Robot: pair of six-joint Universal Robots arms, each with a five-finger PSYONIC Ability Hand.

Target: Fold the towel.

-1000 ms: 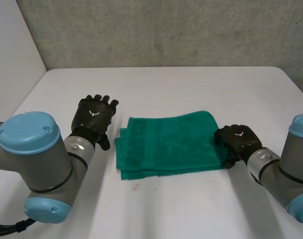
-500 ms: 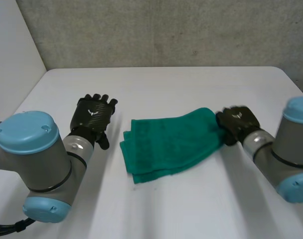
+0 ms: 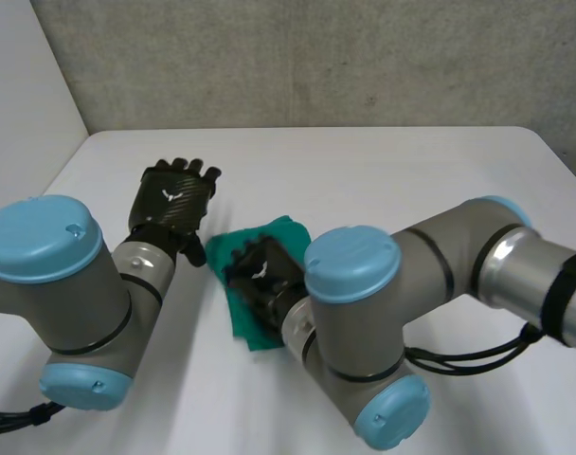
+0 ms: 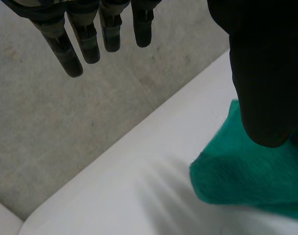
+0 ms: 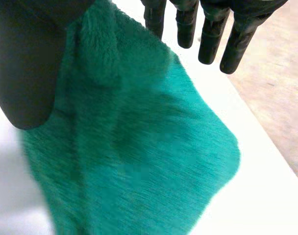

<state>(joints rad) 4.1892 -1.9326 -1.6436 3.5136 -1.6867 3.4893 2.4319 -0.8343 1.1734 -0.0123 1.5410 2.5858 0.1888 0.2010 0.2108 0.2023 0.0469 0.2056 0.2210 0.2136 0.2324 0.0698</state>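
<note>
Green towel [image 3: 280, 230], bunched, toward table [image 3: 383, 171] left edge: under right hand [image 3: 262, 275], straight fingers pinching a fold against thumb; left hand [image 3: 171, 204] just beside, fingers spread, empty.

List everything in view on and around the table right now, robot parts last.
towel: one, green, folded over on itself, on the table left of its middle, under the right robot hand
table: one, white, bearing the towel, running back to the wall
wall: one, grey concrete, behind the table's far edge
side panel: one, white, beyond the table's left edge
arms: two, grey with light-blue caps; left arm at the near left, right arm reaching across toward the left
left robot hand: one, black, fingers straight, just beside the towel's left edge
right robot hand: one, black, on top of the towel
</note>
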